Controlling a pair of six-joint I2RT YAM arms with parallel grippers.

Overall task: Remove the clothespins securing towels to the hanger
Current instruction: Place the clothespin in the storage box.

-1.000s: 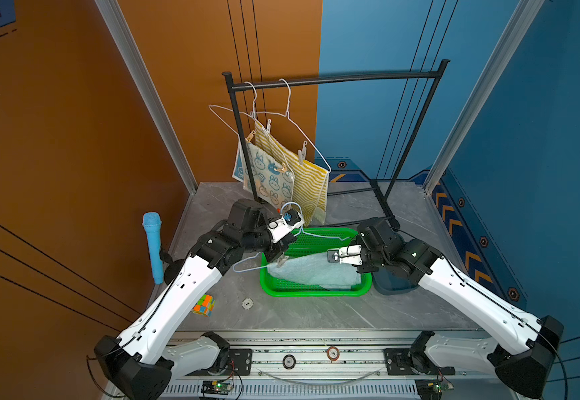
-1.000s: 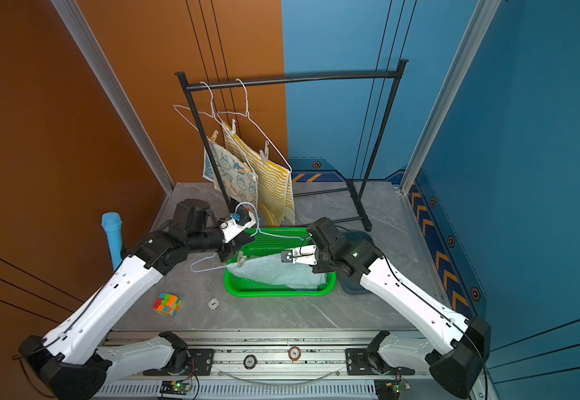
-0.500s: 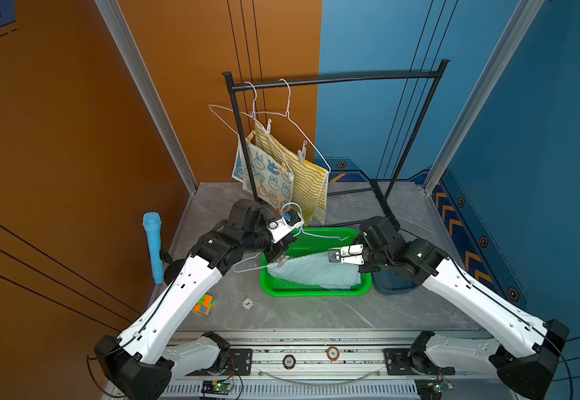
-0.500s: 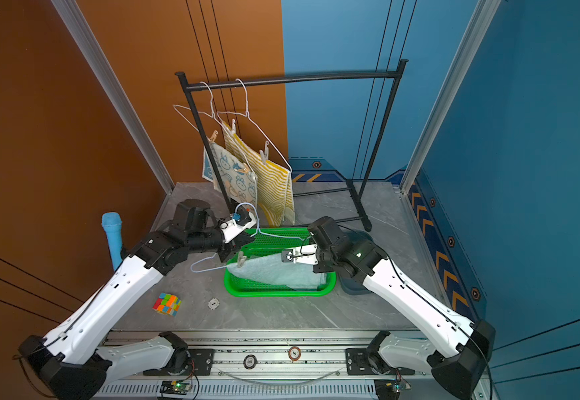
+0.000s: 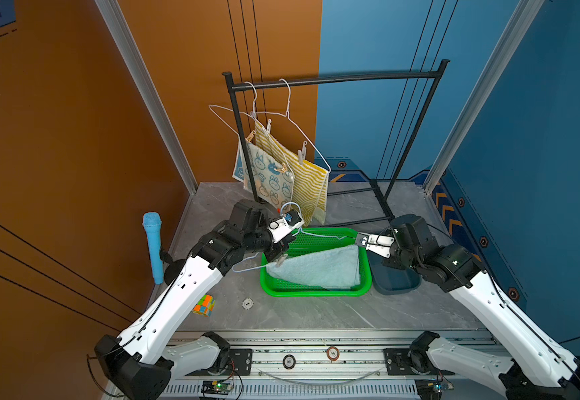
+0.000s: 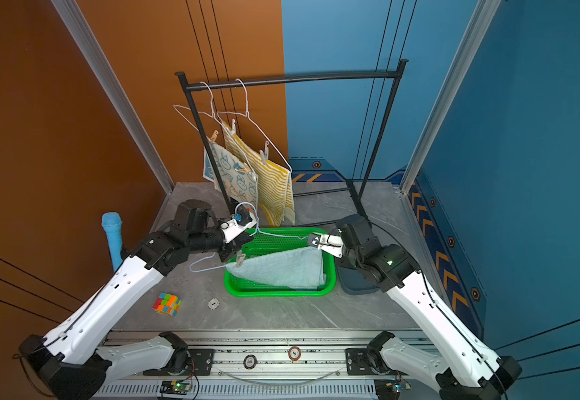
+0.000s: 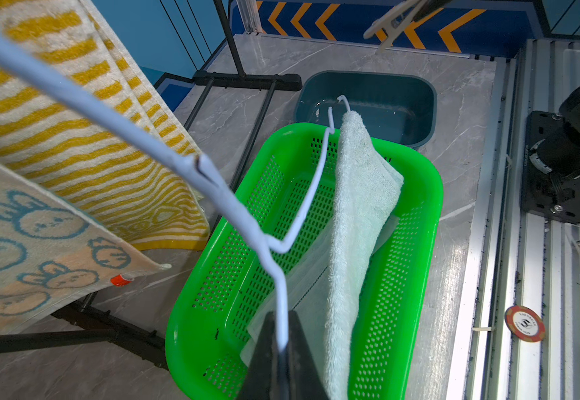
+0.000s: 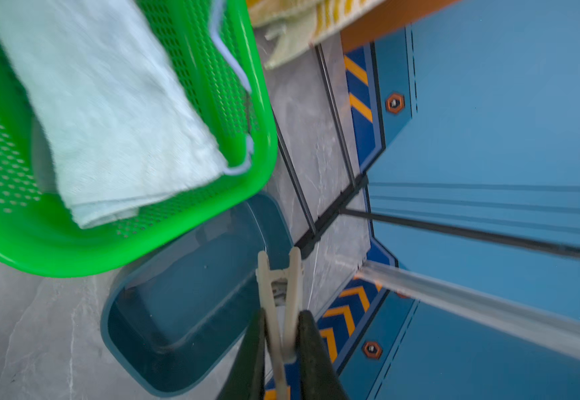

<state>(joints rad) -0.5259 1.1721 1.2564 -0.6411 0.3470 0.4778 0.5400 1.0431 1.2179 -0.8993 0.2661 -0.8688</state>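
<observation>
The right gripper (image 8: 281, 313) pinches a clothespin (image 8: 279, 277) by the dark blue tub (image 8: 184, 294) near the right edge of the table (image 5: 316, 311), so centre it over the tub before releasing, while the left gripper (image 7: 281, 317), clamped on the wire hanger (image 7: 295, 221), steadies the pale blue-green towel (image 7: 354, 214).

Basket (image 5: 316, 293) mid-table, garment rack (image 5: 333, 80) behind it.
A towel (image 5: 316, 268) on a wire hanger (image 5: 326, 236) hangs into the basket; a tub (image 5: 397, 284) sits just right. Two more towels (image 5: 283, 183) hang at the rack's left end; microphone (image 5: 153, 246) and puzzle cube (image 5: 204, 305) stand left.
</observation>
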